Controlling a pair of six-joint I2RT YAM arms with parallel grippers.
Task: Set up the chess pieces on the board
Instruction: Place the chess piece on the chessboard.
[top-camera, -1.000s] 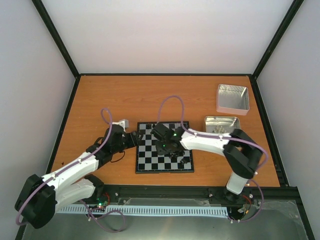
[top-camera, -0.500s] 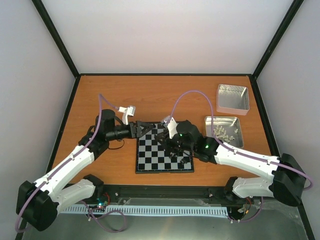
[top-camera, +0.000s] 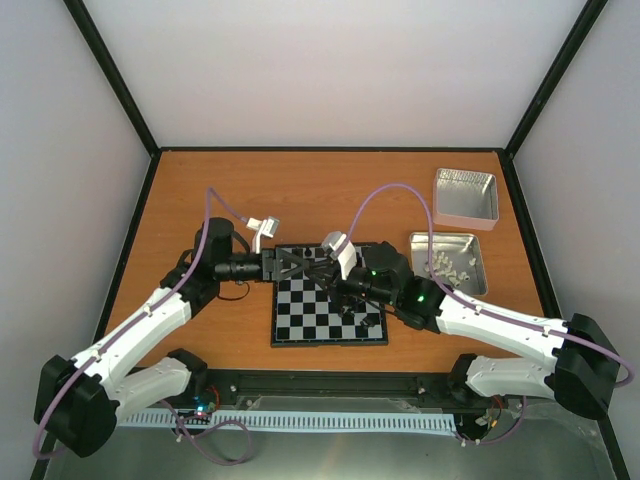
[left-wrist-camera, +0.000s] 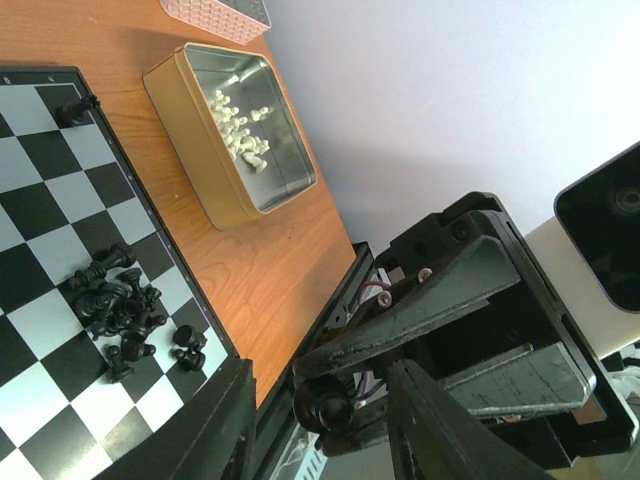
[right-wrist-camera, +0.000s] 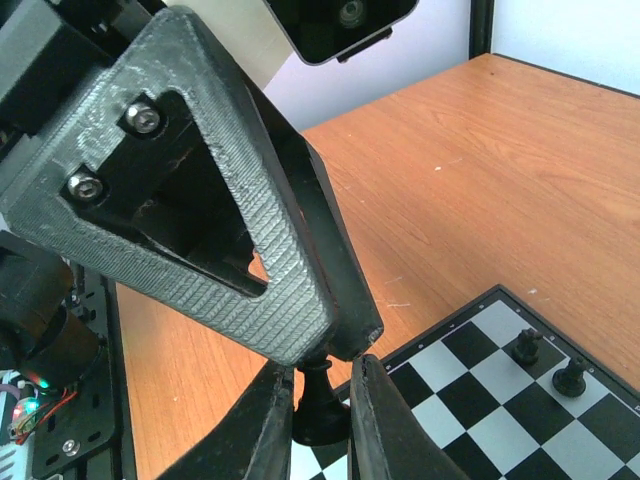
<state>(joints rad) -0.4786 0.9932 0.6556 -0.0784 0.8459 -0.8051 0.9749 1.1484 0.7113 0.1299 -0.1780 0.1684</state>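
Over the far-left corner of the board (top-camera: 300, 320): the left gripper (top-camera: 306, 263), stretched out level from the board's left side, nose to nose with the right gripper (right-wrist-camera: 322, 378) pointing in from the board's right side. Between the two, above the board's far rows, one black chess piece (right-wrist-camera: 320, 415), base down, pinched low on its body by the narrow-set right fingers (right-wrist-camera: 268, 428). In their own view the left fingers (left-wrist-camera: 440, 432) apart, with that piece and the right fingertips in the gap. From the right wrist, though, tips seemingly close together over the piece's head. Gripping or not: cannot tell. From overhead, held piece hidden under both grippers, and the board's far squares masked by them as well.

On the board's near-right squares, a loose heap of black chess pieces (left-wrist-camera: 118, 305), several lying on their sides, kinds too small to make out. At the board's far-right corner, one more black piece (left-wrist-camera: 78, 108), standing alone.

Just right of the board, on the wooden table (top-camera: 200, 200), a shallow metal tin (left-wrist-camera: 195, 150) with a small pile of cream-white pieces (left-wrist-camera: 240, 125). Farther from the board, beyond that tin, a second tin (top-camera: 465, 192), pink outside, cut off by the top edge in the left wrist view.
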